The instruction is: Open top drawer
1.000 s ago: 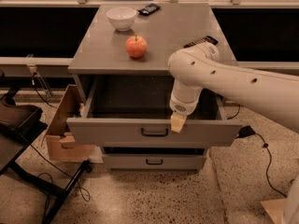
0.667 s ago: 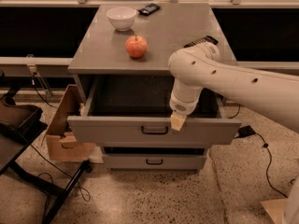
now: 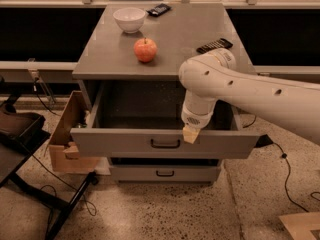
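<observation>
The top drawer [image 3: 125,143] of the grey cabinet stands pulled far out, showing its deep grey interior. Its small dark bar handle [image 3: 165,144] sits at the centre of the front. My gripper [image 3: 191,134] hangs from the white arm that reaches in from the right. Its pale fingertips rest at the drawer front's top edge, just right of and above the handle.
On the cabinet top [image 3: 180,44] lie a red apple [image 3: 145,49], a white bowl [image 3: 129,19], a dark remote [image 3: 214,45] and a black packet [image 3: 158,9]. A lower drawer [image 3: 165,173] is closed. A cardboard box [image 3: 67,134] stands at the left, cables on the floor.
</observation>
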`<action>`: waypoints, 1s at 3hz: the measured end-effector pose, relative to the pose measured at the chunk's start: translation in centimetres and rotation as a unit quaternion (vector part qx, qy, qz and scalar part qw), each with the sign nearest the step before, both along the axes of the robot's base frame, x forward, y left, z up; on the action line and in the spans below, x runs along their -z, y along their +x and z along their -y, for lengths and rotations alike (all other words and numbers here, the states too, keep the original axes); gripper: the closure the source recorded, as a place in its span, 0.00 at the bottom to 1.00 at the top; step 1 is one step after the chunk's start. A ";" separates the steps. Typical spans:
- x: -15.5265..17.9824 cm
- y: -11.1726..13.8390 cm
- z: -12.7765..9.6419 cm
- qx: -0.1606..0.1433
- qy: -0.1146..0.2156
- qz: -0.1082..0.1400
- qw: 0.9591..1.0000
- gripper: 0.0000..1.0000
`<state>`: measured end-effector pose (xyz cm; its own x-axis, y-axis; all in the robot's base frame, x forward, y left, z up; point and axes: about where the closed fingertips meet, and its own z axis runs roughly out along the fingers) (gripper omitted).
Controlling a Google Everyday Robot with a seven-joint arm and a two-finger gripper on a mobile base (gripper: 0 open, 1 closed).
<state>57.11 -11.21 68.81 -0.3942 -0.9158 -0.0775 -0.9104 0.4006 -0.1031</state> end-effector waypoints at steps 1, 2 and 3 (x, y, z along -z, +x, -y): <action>-0.2 -1.5 0.2 0.006 -0.007 0.004 1.000 1.00; -0.4 -2.9 0.4 0.012 -0.013 0.009 1.000 1.00; -0.5 -4.3 0.5 0.017 -0.019 0.013 1.000 1.00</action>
